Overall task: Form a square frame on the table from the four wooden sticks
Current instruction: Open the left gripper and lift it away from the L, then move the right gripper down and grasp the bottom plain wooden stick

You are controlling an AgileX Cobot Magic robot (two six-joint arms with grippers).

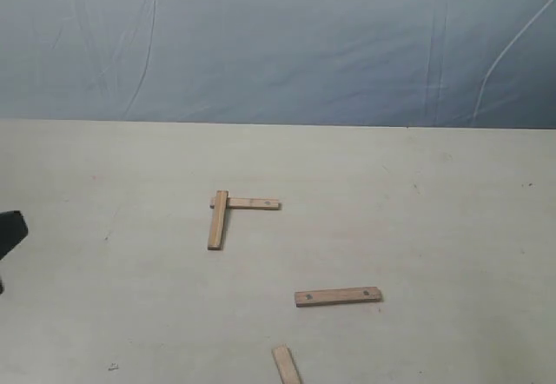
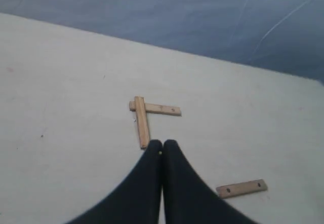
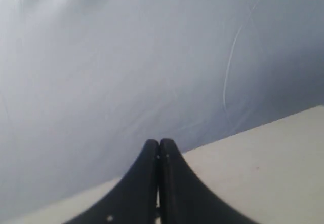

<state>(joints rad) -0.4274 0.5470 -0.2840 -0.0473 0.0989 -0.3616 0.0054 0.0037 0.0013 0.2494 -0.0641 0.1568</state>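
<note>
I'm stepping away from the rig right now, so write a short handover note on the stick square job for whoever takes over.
Left hand: shut, holding nothing, facing the L corner.
Right hand: shut, holding nothing, facing mostly the backdrop; no sticks show in its view.
Done: two sticks make one corner on the table. The first stick and the second stick overlap at their ends.
Left: the third stick lies loose, apart from the corner. The fourth stick is cut off by the exterior view's bottom edge. Both still have to go on to close the square.
</note>
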